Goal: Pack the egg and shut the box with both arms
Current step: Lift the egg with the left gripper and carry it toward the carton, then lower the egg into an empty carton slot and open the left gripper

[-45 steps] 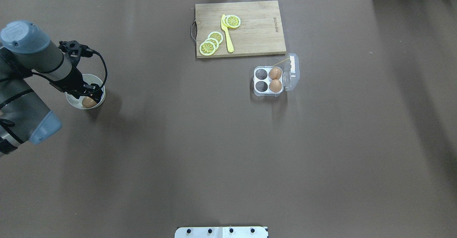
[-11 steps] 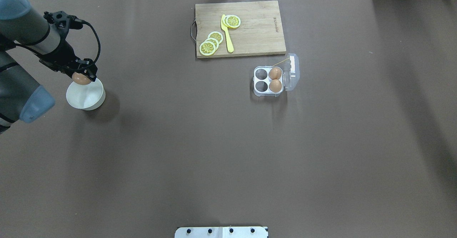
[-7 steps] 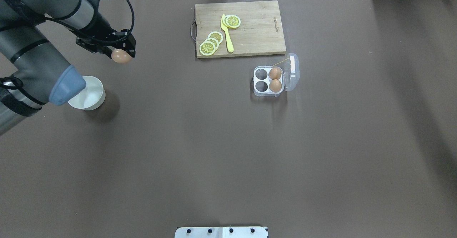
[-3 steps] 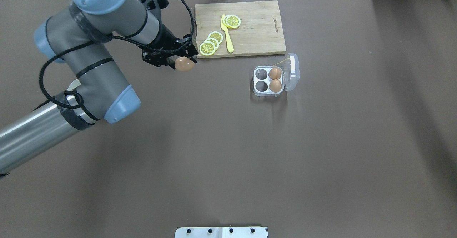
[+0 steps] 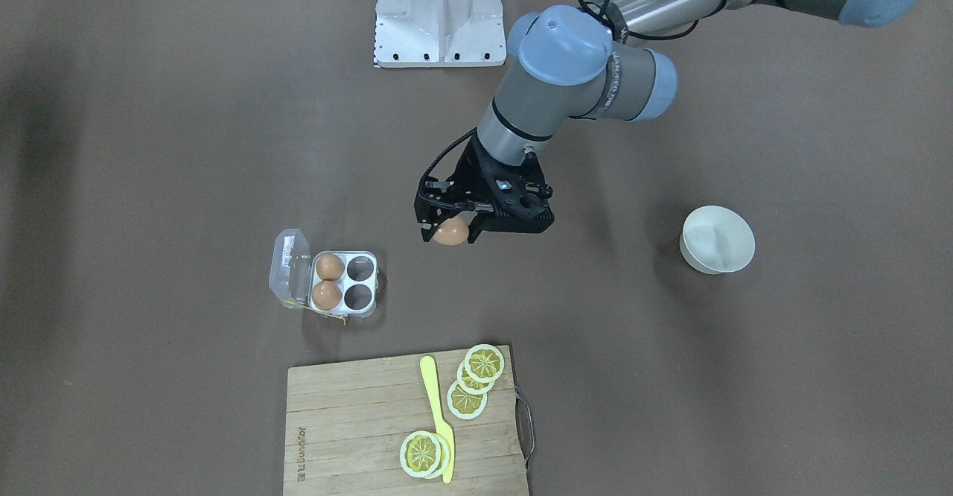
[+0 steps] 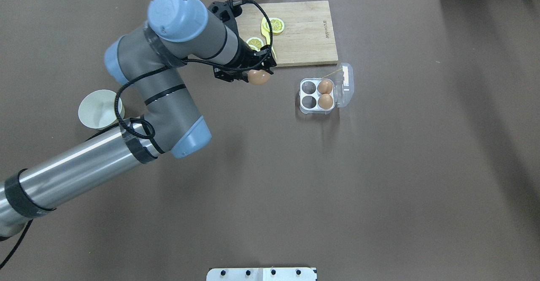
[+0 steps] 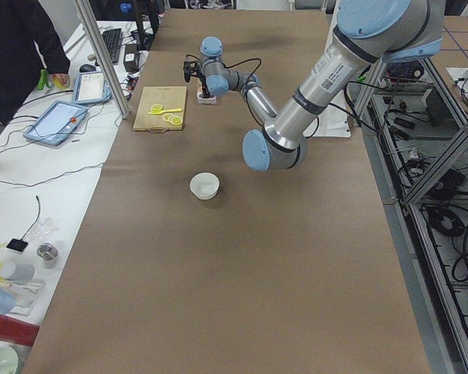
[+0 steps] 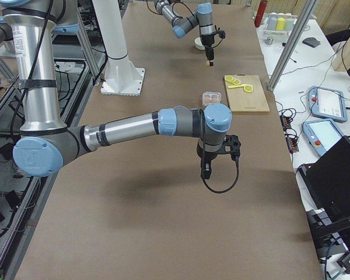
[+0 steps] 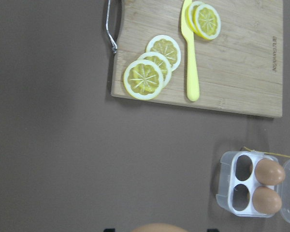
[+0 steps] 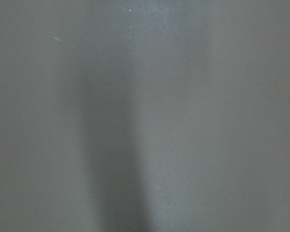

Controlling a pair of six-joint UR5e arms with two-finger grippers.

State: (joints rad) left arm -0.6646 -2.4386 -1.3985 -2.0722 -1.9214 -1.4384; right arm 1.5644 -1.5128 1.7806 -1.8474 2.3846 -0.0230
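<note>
Left pincer [image 5: 450, 229]: fingers pinched on the egg [image 5: 450, 234], one on each side, tips pointing down. You have the egg held in the air above the bench [image 5: 186, 146], apart from every other object. It sits between the white bowl [image 5: 717, 239] and the box [image 5: 344, 283], nearer the box.

Box: you'll find it flat on the bench, with the clear lid [image 5: 290, 269] swung open on the side away from the pincer. The two cells next to the lid each hold one of the two brown eggs [image 5: 329, 266]. The two cells on the pincer's side show dark hollows.

Cutting board [image 5: 350, 421]: just beyond the box, carrying lemon slices [image 5: 467, 399] and a yellow knife [image 5: 435, 407].

Right pincer [image 8: 205, 172]: hangs over bare bench, well apart from the box. You only get it in the side view, so I cannot tell whether it is spread or pressed together.
</note>
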